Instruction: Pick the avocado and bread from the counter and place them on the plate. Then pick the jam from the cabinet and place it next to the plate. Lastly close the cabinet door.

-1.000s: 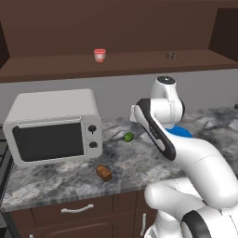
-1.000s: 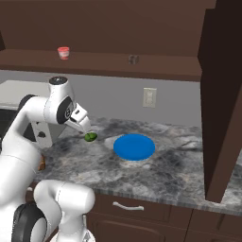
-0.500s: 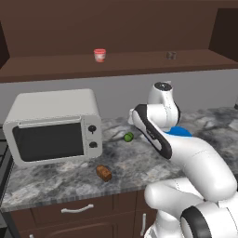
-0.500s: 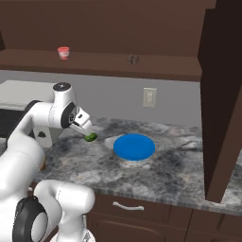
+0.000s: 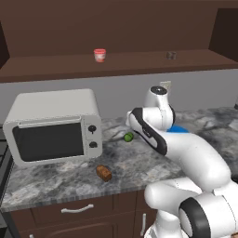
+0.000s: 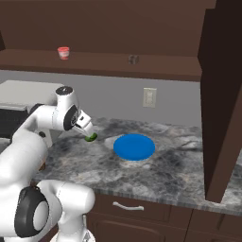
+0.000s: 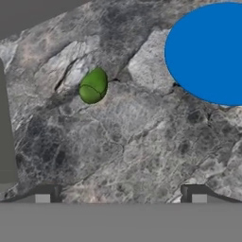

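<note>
The green avocado (image 7: 93, 86) lies on the granite counter, ahead and left of my open gripper (image 7: 120, 196), whose fingertips (image 7: 47, 195) stand wide apart with nothing between them. In the right base view the gripper (image 6: 87, 133) hangs just above the avocado (image 6: 91, 138). The blue plate (image 6: 134, 146) sits to the avocado's right, and shows as the plate (image 7: 212, 52) at the upper right of the hand view. The brown bread (image 5: 104, 173) lies near the counter's front edge, below the avocado (image 5: 128, 136). The red-lidded jam (image 5: 99, 55) stands on the open cabinet shelf.
A grey microwave (image 5: 53, 125) stands on the counter left of the avocado. The cabinet door (image 6: 222, 94) hangs open at the right. A small dark jar (image 6: 133, 59) sits on the shelf. A wall outlet (image 6: 150, 97) is behind the plate.
The arm has lowered the hand a little toward the avocado. Avocado, bread, plate and jam have not moved.
</note>
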Controlling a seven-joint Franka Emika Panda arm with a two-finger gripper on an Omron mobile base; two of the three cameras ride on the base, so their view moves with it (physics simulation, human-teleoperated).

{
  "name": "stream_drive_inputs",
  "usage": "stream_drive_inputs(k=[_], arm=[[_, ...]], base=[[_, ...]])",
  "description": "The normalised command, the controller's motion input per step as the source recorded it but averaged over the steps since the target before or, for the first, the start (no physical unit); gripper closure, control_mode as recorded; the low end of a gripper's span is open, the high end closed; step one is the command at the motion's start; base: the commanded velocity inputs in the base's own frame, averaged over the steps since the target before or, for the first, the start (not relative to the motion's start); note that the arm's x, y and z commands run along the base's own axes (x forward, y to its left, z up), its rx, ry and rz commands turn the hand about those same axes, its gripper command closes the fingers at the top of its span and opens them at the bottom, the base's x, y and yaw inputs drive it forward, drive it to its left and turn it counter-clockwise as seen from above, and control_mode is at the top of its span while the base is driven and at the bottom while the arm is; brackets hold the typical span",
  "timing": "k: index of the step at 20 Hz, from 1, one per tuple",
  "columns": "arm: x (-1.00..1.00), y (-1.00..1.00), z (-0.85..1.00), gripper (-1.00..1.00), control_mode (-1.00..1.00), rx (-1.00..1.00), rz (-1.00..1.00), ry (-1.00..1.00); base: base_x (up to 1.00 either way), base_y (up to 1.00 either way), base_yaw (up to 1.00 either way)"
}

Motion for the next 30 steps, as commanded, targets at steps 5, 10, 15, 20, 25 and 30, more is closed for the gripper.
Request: stream_drive_inputs(k=[5, 10, 15, 20, 25, 30], arm=[[0.23, 0.02, -0.2, -1.0, -1.0, 0.0, 0.0, 0.0], [0.22, 0.0, -0.2, -1.0, -1.0, 0.0, 0.0, 0.0], [0.23, 0.01, -0.17, -1.0, -1.0, 0.0, 0.0, 0.0], [0.24, 0.02, -0.15, -1.0, -1.0, 0.0, 0.0, 0.0], [0.25, 0.04, -0.15, -1.0, -1.0, 0.0, 0.0, 0.0], [0.26, 0.05, -0.18, -1.0, -1.0, 0.0, 0.0, 0.0]], base=[[0.0, 0.0, 0.0], [0.0, 0.0, 0.0], [0.0, 0.0, 0.0], [0.0, 0.0, 0.0], [0.0, 0.0, 0.0], [0.0, 0.0, 0.0]])
